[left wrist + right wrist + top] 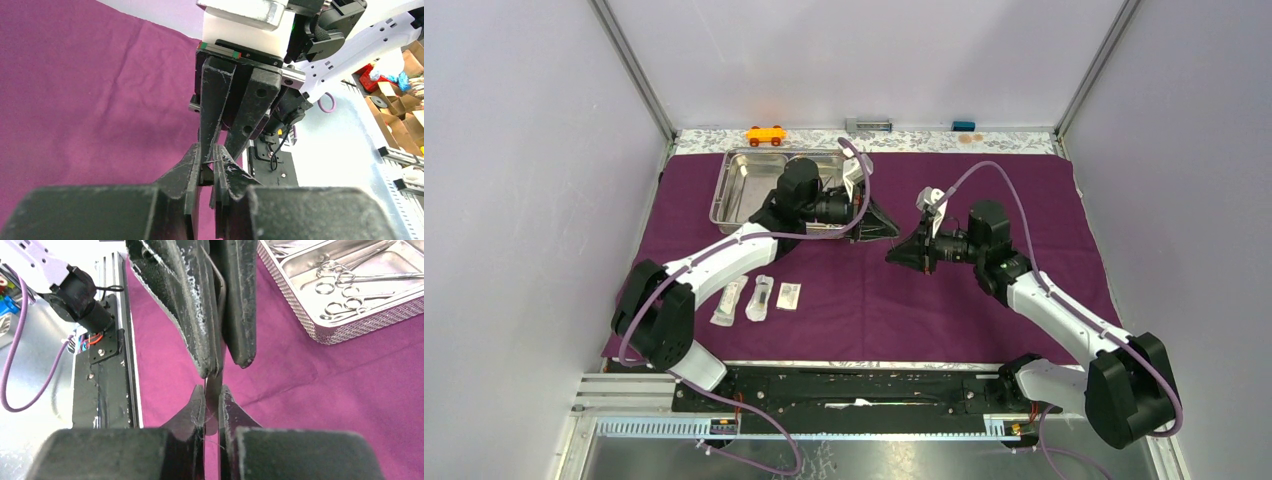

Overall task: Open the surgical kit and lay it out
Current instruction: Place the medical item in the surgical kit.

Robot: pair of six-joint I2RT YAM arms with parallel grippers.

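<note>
Fingers (197,412), left and right, on tweezers (214,387); forceps (372,276) in tray (350,322).

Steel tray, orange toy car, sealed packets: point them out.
steel tray (746,190), top external view, bare floor at left.
orange toy car (765,135), top external view, body middle.
sealed packets (758,298), top external view, middle packet.

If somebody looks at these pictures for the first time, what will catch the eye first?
First, the two arms meet above the middle of the purple cloth: the left tool and the right tool are both shut on the same thin tweezers. Next come the shiny steel tray at the cloth's far left, with ring-handled forceps inside, and three small packets in a row at its near left.
</note>
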